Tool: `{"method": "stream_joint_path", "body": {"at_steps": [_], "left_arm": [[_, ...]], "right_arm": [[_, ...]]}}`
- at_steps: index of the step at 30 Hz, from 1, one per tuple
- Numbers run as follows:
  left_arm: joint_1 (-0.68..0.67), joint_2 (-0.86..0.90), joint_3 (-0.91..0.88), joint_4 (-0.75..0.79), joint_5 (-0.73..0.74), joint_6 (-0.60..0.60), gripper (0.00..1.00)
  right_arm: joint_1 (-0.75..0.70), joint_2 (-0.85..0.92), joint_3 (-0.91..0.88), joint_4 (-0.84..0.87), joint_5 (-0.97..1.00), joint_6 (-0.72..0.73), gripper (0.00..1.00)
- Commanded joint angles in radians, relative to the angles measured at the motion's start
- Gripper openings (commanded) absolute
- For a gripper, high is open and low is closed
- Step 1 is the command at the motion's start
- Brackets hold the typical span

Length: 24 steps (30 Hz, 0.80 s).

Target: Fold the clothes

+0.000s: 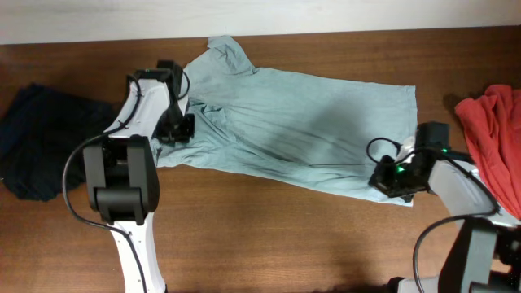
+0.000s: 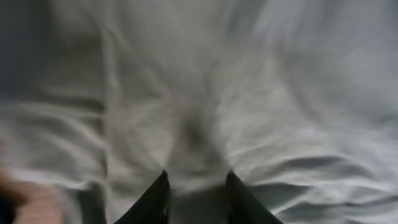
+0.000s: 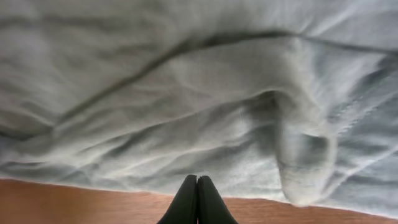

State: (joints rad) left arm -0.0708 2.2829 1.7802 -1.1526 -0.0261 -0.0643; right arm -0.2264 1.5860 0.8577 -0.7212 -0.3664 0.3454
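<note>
The left hand (image 1: 177, 126) is part open over bunched T-shirt (image 1: 301, 114) cloth at centre-left. The right hand (image 1: 392, 181) is sitting closed at the lower-right hem. Both should be lifting evenly.

Bare table (image 1: 269, 236) lies open along the front; navy garment (image 1: 41, 138) and red garment (image 1: 496, 138) crowd the ends.

A pale grey-blue T-shirt (image 1: 293, 122) lies spread across the middle of the bench (image 1: 269, 236), neck end to the left, hem to the right, with one short sleeve pointing to the far edge. It is creased near the neck. A navy garment (image 1: 41, 138) sits crumpled at far left; a red garment (image 1: 492, 134) lies bunched at far right.
</note>
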Motion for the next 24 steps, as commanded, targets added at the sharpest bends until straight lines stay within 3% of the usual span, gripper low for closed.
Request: {"method": "stream_joint_path", "body": {"at_steps": [1,4,10,14,19,24], "left_arm": [[0.002,0.006,-0.085,0.033,0.011,-0.002,0.29],[0.008,0.006,-0.124,0.055,0.011,-0.003,0.29],[0.009,0.006,-0.131,0.073,0.011,-0.003,0.29],[0.010,0.006,-0.131,0.079,0.011,-0.003,0.29],[0.010,0.006,-0.131,0.080,0.011,-0.003,0.29],[0.009,0.006,-0.131,0.080,0.011,-0.003,0.30]], "right_arm": [[0.008,0.042,0.016,-0.005,0.180,0.090,0.04],[-0.025,0.047,0.021,0.003,0.272,0.116,0.04],[-0.128,0.047,0.125,0.031,0.269,0.031,0.04],[-0.171,0.047,0.193,0.022,0.043,-0.048,0.04],[-0.104,0.048,0.201,-0.150,-0.134,-0.140,0.05],[-0.007,0.066,0.139,-0.124,0.057,-0.111,0.04]]}}
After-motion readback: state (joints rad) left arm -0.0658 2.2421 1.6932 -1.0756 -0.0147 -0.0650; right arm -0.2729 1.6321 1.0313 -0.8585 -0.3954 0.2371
